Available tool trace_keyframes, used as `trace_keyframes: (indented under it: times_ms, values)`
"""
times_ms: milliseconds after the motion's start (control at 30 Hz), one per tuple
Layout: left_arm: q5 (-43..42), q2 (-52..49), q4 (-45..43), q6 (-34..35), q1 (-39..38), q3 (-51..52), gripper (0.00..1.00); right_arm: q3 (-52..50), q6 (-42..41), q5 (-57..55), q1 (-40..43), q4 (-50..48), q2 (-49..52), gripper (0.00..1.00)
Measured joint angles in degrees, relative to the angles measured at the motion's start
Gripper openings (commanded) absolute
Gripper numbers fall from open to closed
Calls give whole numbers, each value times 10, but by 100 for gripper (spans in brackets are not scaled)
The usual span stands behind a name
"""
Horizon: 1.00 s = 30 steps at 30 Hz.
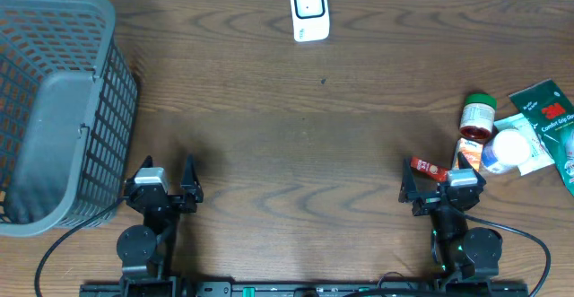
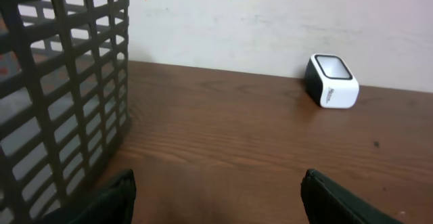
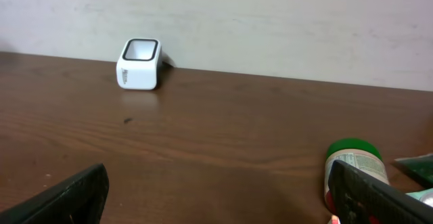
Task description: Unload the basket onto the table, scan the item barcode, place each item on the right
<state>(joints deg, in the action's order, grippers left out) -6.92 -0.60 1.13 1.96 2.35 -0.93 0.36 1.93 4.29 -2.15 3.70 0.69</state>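
Nearest to the right wrist camera, the two dark fingers [image 3: 64, 197] of the right gripper [image 3: 223, 207] are seen at the lower corners of the view. They are spread wide, and nothing is held between them. Just beside the right finger, a small jar [image 3: 355, 164] with a green lid is lying on its side on the table [image 1: 296, 135]; it is taken here as the likely item to be scanned. It is judged to be light and stiff, with a smooth and perhaps slippery printed label. It should therefore be gripped on the round body next to the lid, with the label side not covered. Where the barcode is printed cannot be told from these views.

From overhead, a small red item [image 1: 429, 167] is seen lying close to the same gripper, possibly partly under it, though this cannot be said with certainty at such a small size. A white bottle [image 1: 504, 150] and a green packet [image 1: 549, 109] are found further to the right. The scanner [image 1: 309, 10] is placed well apart from them, at the far edge of the table.

The right arm is folded low near the front edge and pointed towards the far wall. The left gripper [image 2: 216, 207] is posed in the same way, its fingers also spread and empty, with the grey basket [image 2: 61, 82] just beside it on the left.
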Motion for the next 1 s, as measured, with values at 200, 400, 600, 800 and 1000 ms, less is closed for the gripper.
trace_keyframes:
  times_ms: [200, 400, 600, 800, 1000]
  values:
    - [0, 0, 0, -10, 0, 0, 78, 0, 0, 0, 0, 0, 0, 99]
    - [-1, 0, -8, -16, 0, 0, 78, 0, 0, 0, 0, 0, 0, 99]
    - [-5, 0, -97, -18, -2, 4, 78, 0, 0, 0, 0, 0, 0, 99]
    - [-5, 0, -114, -18, -2, 4, 78, 0, 0, 0, 0, 0, 0, 99]
    - [-5, 0, -39, -18, -2, 5, 78, 0, 0, 0, 0, 0, 0, 99]
